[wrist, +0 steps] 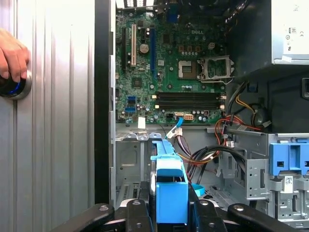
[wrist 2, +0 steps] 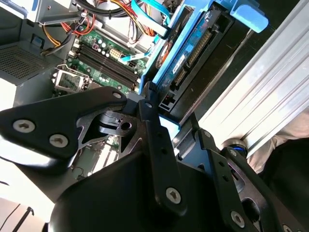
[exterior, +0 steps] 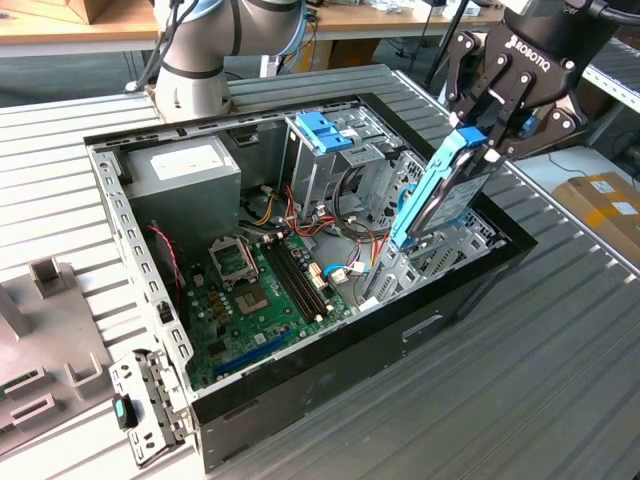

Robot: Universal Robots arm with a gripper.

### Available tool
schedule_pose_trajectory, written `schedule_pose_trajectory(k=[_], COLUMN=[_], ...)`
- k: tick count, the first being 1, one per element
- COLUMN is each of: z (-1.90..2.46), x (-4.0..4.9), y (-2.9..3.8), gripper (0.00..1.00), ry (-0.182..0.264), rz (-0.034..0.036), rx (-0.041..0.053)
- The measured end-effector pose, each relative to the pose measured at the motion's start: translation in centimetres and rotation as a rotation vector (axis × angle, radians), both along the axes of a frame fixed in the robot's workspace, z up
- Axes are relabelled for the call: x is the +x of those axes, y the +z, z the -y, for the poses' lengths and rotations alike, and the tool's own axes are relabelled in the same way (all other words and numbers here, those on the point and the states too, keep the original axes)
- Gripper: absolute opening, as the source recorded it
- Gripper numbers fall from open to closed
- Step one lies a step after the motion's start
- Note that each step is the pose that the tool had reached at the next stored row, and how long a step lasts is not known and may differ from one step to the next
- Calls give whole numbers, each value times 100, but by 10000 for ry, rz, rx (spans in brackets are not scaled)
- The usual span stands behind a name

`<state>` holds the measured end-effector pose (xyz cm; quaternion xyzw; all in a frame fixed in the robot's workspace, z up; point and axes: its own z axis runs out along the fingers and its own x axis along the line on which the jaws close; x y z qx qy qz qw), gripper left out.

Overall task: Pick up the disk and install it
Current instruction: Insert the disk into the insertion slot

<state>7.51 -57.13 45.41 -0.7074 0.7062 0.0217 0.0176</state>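
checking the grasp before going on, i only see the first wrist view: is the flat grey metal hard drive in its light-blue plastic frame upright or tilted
Observer: Upright. In the exterior view the hard drive hangs upright, its upper end clamped in the black gripper.
Operator: where's its lower end
Observer: Inside the black computer case, over the grey metal bay on the exterior view's right; I cannot tell if it touches.

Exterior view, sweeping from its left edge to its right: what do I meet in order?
Grey fixture → power supply → blue bracket → disk, held upright over the case by the hand → cardboard box.
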Motion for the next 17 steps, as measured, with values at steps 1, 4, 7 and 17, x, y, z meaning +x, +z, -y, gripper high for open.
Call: schedule_pose_trajectory(k=[1,4,7,17], z=[0,-1,0,0], x=[0,14,31,68], y=[-11,-41,-61,21], gripper=[37,37,37,37], ry=[-7,-12,-12,-11], rz=[0,-6,-11,-27], rx=[-7,-29,-33,-62])
